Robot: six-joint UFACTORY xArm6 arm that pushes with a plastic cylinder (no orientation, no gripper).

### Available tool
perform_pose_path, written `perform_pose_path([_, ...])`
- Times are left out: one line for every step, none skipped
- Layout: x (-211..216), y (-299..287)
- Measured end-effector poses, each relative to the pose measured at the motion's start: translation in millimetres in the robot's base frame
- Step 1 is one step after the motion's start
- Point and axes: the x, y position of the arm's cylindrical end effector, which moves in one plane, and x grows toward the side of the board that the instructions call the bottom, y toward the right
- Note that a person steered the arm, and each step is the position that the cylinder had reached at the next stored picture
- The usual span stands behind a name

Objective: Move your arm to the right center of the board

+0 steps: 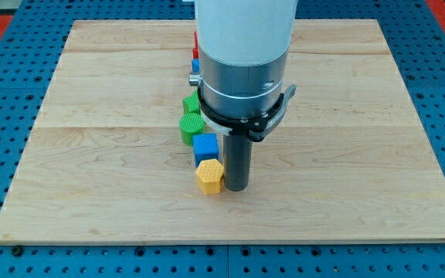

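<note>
Board's front centre holds my tip point(236, 188), bare rod gripping nothing, touching the yellow hexagonal block point(209, 176) at its nine o'clock; target lies toward two o'clock. Risk: veering leftward nudges that block.

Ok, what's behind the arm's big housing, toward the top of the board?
Only slivers show at the housing's left edge: a red block above a blue block. Their shapes are covered, and anything else behind it is hidden.
</note>
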Motion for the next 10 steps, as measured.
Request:
perform_pose_path([3,4])
perform_pose_path([4,-4])
perform_pose_path([29,11])
perform_pose_path([8,72])
perform_pose_path([-55,139])
perform_pose_path([-102,186])
perform_pose_path([-137,211])
perform_pose_path([-143,228])
perform_pose_path([-144,241])
perform_pose_path([-146,257])
